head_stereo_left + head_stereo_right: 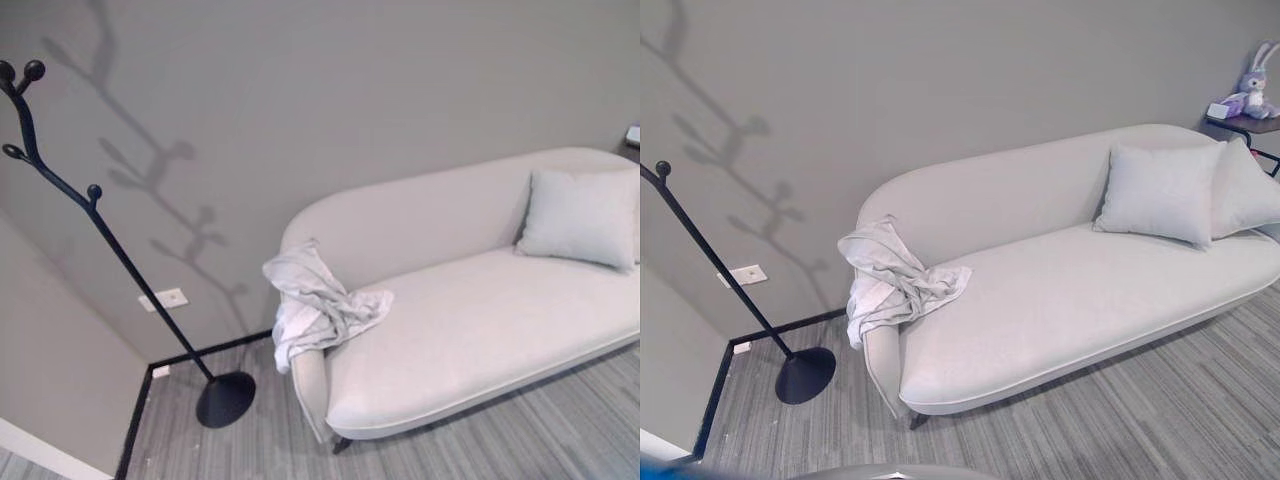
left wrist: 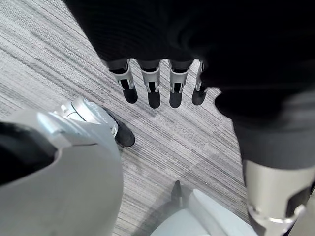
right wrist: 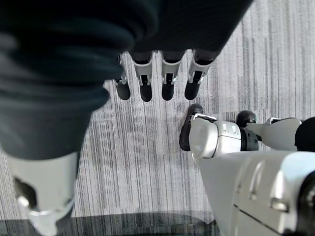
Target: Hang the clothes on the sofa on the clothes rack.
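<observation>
Striped grey carpet (image 1: 560,420) lies closest in the left eye view, running under a long pale-grey upholstered sofa (image 1: 480,330). A crumpled light-grey garment (image 1: 315,305) is draped over the sofa's rounded left arm, half on the seat and half hanging down the outside, as though dropped there loosely. Just beside that end stands the black metal clothes rack with knobbed branches and a round base (image 1: 95,215), tucked into the wall corner; none of its pegs carries anything. A pale square cushion (image 1: 580,215) leans on the backrest at the far end.

From the right eye view, a small purple plush rabbit (image 1: 1252,85) sits on a dark side table (image 1: 1250,125) beyond the sofa; no print on it can be read. A white wall socket (image 1: 743,274) bears no legible writing.

Looking along the left wrist, the left hand (image 2: 152,83) hangs over bare carpet, fingers straight, relaxed and holding nothing, well apart from the garment.

Looking along the right wrist, the right hand (image 3: 157,78) hangs likewise, fingers extended and empty above the carpet. Judging by this, the task has not begun: the garment must first be approached and picked up.
</observation>
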{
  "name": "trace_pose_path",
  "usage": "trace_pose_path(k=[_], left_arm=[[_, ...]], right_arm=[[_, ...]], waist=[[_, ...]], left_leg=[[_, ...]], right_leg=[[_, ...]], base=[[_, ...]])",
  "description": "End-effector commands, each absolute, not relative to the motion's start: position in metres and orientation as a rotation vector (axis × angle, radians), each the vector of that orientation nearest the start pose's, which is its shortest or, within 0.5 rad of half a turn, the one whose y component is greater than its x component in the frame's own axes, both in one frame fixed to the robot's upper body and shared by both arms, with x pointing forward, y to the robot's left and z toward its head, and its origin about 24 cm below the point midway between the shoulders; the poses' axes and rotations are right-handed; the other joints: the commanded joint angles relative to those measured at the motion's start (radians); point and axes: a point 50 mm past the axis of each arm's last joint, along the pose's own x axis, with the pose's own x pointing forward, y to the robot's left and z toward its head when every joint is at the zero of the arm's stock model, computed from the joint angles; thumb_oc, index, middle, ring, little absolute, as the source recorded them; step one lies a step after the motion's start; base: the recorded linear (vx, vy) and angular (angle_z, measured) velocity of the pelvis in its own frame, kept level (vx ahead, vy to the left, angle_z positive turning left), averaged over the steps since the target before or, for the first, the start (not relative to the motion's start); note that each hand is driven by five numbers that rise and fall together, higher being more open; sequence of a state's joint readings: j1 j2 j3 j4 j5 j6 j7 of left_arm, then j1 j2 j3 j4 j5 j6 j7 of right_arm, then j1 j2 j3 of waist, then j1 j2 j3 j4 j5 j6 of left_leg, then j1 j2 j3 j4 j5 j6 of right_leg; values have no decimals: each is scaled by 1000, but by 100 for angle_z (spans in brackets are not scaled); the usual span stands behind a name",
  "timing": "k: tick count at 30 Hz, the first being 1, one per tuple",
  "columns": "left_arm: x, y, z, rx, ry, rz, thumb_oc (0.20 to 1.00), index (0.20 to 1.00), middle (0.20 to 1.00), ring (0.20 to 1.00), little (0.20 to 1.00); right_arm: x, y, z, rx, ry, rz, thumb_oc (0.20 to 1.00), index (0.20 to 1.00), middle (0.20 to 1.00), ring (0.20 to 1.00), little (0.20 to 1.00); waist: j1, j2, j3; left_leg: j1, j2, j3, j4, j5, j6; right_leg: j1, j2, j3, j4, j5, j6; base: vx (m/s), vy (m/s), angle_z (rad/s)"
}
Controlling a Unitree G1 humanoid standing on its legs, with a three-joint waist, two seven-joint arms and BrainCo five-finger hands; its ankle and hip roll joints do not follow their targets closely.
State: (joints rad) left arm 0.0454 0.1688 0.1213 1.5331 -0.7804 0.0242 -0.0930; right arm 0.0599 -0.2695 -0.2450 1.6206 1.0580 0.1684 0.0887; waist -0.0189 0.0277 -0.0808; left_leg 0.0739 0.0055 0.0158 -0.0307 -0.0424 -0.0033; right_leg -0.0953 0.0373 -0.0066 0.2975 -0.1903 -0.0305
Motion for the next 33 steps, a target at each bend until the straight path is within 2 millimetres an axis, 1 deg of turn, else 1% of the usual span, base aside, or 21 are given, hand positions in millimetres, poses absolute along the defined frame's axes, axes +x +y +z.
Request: trace_pose_path(k=[1,7,15,19,20,22,26,30,31,32,33], left_arm=[[18,215,-176,-661,1314,733,1000,1000,1000,1000,1000],[19,218,-175,-635,1312,716,1000,1000,1000,1000,1000],[27,213,-176,-602,1311,649,1000,1000,1000,1000,1000],[24,212,-176,-600,1319,643,1000,1000,1000,1000,1000],[23,211,-176,-600,1321,642,1000,1000,1000,1000,1000],[22,210,-177,-603,1322,638,1000,1000,1000,1000,1000],[23,211,-176,-590,1318,627,1000,1000,1000,1000,1000],[23,210,-176,-546,1340,576,1000,1000,1000,1000,1000],[28,209,-177,-511,1339,531,1000,1000,1000,1000,1000],[28,209,-177,-511,1339,531,1000,1000,1000,1000,1000],[32,208,-176,-492,1335,505,1000,1000,1000,1000,1000]], right_arm=[[-11,-221,-170,984,1349,-1045,1000,1000,1000,1000,1000],[-15,-222,-170,960,1369,-1029,1000,1000,1000,1000,1000],[-14,-221,-170,918,1387,-988,1000,1000,1000,1000,1000],[-14,-222,-171,899,1391,-962,1000,1000,1000,1000,1000],[-11,-221,-171,892,1388,-922,1000,1000,1000,1000,1000],[-11,-221,-171,886,1385,-906,1000,1000,1000,1000,1000],[-14,-225,-170,851,1401,-896,1000,1000,1000,1000,1000],[-14,-224,-171,815,1420,-865,1000,1000,1000,1000,1000],[-11,-220,-172,798,1427,-827,1000,1000,1000,1000,1000],[-11,-220,-172,798,1427,-827,1000,1000,1000,1000,1000],[-8,-221,-172,783,1428,-811,1000,1000,1000,1000,1000]], waist=[[8,-46,27],[10,-47,27],[11,-48,28],[10,-46,30],[9,-46,32],[7,-46,33],[6,-47,36],[3,-46,42],[-1,-43,54],[-1,-44,54],[-1,-46,67]], left_leg=[[62,-22,-31,-57,-12,-7],[63,-22,-35,-57,-13,-7],[63,-22,-37,-57,-15,-6],[66,-21,-37,-57,-16,-7],[66,-21,-36,-57,-16,-6],[66,-21,-34,-57,-17,-6],[66,-21,-36,-57,-19,-6],[65,-19,-35,-57,-19,-8],[63,-17,-34,-57,-17,-9],[63,-17,-34,-57,-17,-9],[44,-16,-33,-20,-24,-11]], right_leg=[[213,-36,57,-385,203,105],[214,-37,53,-385,202,106],[211,-36,54,-385,203,105],[212,-36,58,-385,203,105],[212,-36,58,-385,204,105],[211,-36,59,-385,203,105],[213,-37,59,-385,200,106],[211,-36,58,-385,198,106],[205,-34,66,-382,195,102],[205,-34,66,-382,195,102],[201,-36,74,-376,193,100]], base=[[0,0,0],[0,0,0],[2,0,1],[0,0,0],[0,0,0],[0,0,0],[8,-1,0],[2,-23,0],[-3,-44,0],[-25,-30,0],[-123,0,0]])
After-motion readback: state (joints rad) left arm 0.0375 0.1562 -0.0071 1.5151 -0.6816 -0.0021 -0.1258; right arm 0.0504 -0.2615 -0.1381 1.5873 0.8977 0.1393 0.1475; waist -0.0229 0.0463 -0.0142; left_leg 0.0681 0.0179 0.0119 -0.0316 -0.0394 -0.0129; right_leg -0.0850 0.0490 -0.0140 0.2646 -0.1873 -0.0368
